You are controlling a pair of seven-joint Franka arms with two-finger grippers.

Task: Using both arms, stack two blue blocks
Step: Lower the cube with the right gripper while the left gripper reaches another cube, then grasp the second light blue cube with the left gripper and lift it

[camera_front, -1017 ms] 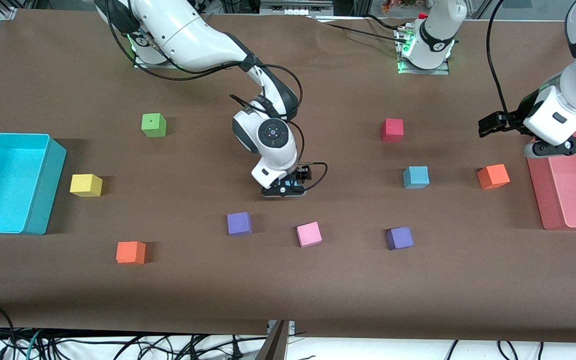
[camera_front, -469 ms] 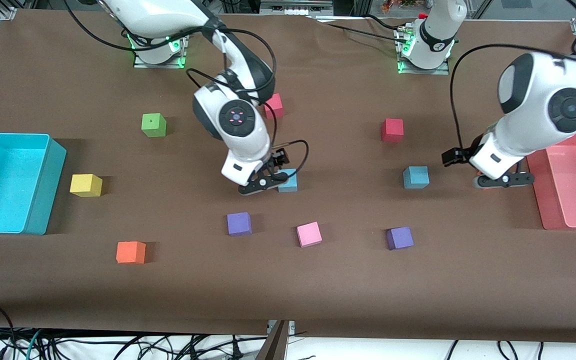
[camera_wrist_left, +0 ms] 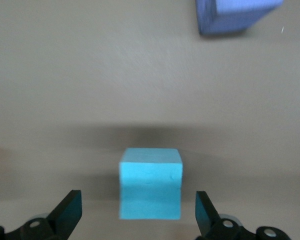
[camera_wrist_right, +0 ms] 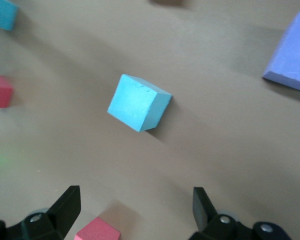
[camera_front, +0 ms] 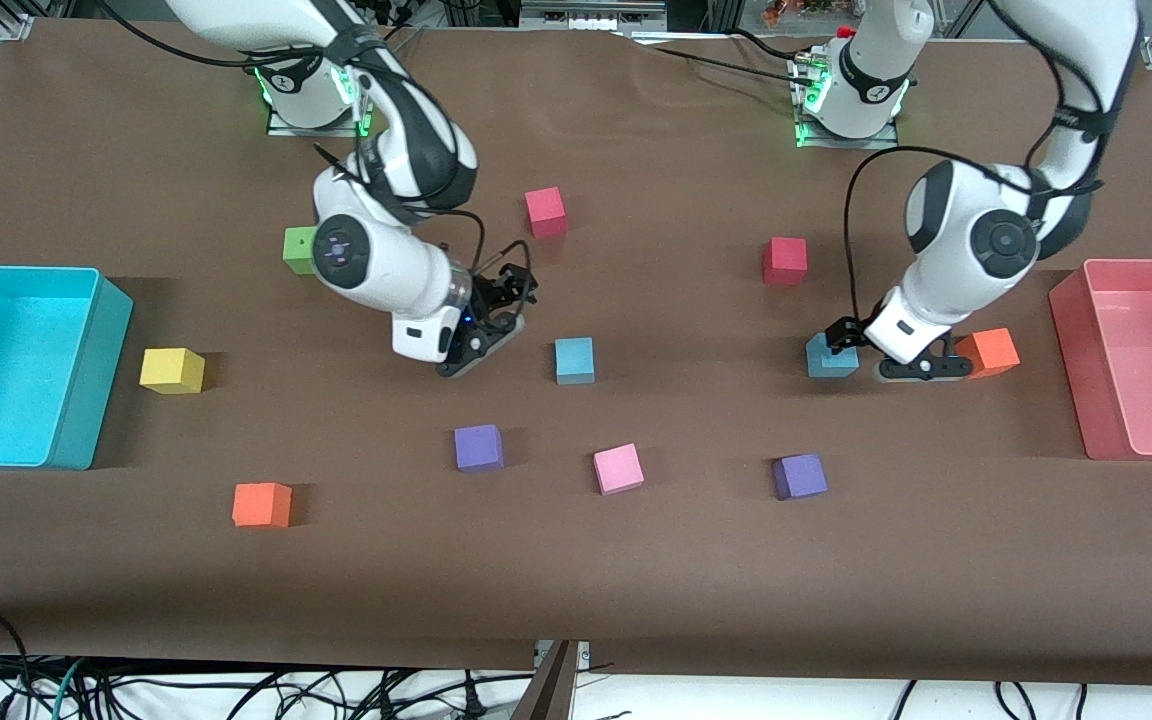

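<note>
Worktop (camera_front: 636,590) of brown cloth carries a turquoise bin (camera_front: 86,400) at the right arm's end and a pink bin (camera_front: 1086,400) at the left arm's end. Half a second ago the right claw (camera_front: 489,335) was touching one blue block (camera_front: 575,360); now it is drawn back toward the bin, apart from it, with fingers spread wide and empty. This block stays on the worktop, farther from the front camera than the pink cube (camera_front: 618,468). The left claw (camera_front: 911,365) has moved from the orange cube (camera_front: 988,351) to above the second blue block (camera_front: 829,358). Its fingers (camera_wrist_left: 70,212) stand wide open well above that block (camera_wrist_left: 151,183), not closed on it.
</note>
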